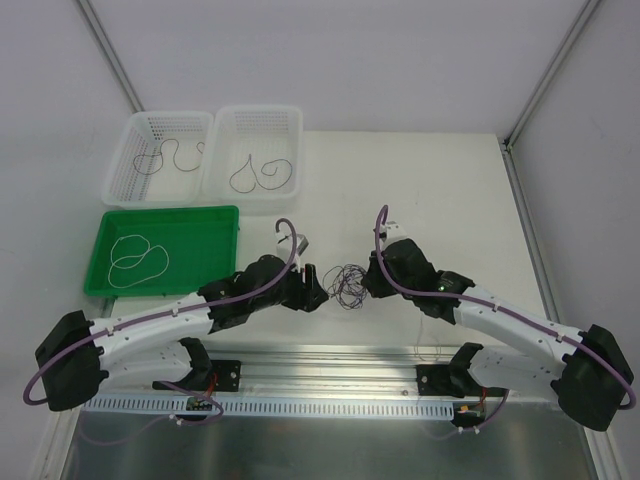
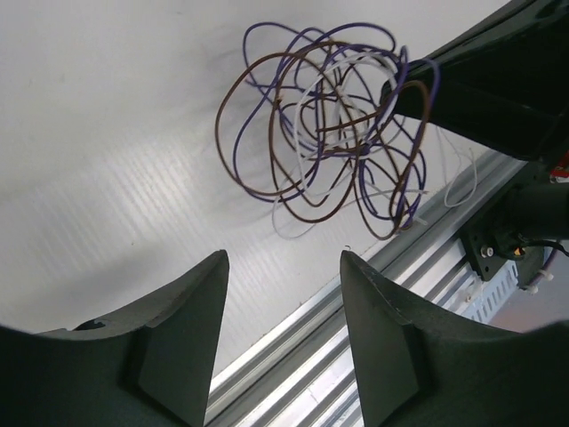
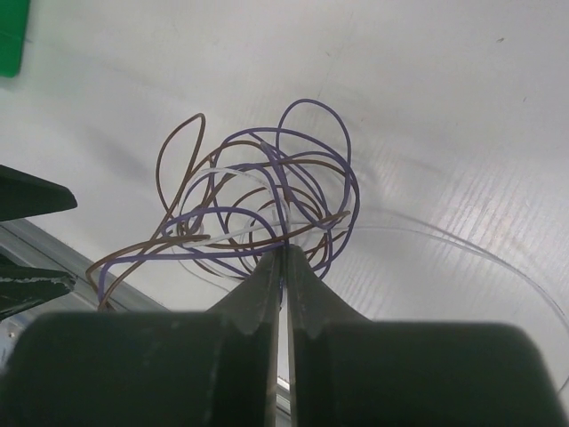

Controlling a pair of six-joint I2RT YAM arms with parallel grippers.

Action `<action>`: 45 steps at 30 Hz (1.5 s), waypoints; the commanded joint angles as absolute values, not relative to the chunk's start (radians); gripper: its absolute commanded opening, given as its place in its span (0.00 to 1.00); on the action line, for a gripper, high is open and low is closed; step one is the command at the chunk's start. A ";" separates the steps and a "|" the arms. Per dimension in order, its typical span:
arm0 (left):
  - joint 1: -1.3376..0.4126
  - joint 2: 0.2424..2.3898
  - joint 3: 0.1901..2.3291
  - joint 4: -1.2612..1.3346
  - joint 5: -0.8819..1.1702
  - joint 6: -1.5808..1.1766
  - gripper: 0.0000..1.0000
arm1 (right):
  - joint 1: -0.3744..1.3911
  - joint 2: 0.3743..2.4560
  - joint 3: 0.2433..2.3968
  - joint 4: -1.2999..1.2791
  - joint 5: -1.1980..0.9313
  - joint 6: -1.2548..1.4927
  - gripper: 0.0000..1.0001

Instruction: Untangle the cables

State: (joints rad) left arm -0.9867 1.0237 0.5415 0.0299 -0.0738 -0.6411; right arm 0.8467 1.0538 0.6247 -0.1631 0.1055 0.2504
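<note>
the right pincer (image 3: 284, 256) is clamped tight on a knot of purple, brown and white cables (image 3: 283, 191), held between the two arms near the front edge of the white bench (image 1: 430, 190). the left pincer (image 2: 283, 260) hangs wide apart just beside the knot. behind stand a green tray (image 1: 165, 211) and white baskets (image 1: 258, 112).

Two white baskets (image 1: 118, 165) (image 1: 296, 150), one green tray (image 1: 170, 211), three loose cables (image 1: 172, 155) (image 1: 262, 172) (image 1: 138, 258), one cable tangle (image 1: 348, 285), two arms (image 1: 160, 320) (image 1: 500, 320).
</note>
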 commanded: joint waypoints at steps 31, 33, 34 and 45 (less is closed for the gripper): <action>-1.040 1.207 0.604 0.287 0.083 -0.377 0.42 | 0.845 1.060 0.676 -0.129 0.015 0.258 0.01; -1.043 1.218 0.610 0.278 0.074 -0.379 0.36 | 0.845 1.057 0.673 -0.126 0.012 0.258 0.01; -1.045 1.224 0.617 0.273 0.066 -0.379 0.33 | 0.847 1.057 0.675 -0.126 0.011 0.259 0.01; -1.032 1.048 0.643 -0.046 -0.395 -0.420 0.00 | 0.776 0.918 0.631 -0.262 0.129 0.245 0.01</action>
State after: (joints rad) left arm -1.0344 1.1236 0.5869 0.1032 -0.1436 -0.4046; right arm 0.8211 1.0107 0.6292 -0.2100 0.0658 0.2497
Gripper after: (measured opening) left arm 0.009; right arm 0.031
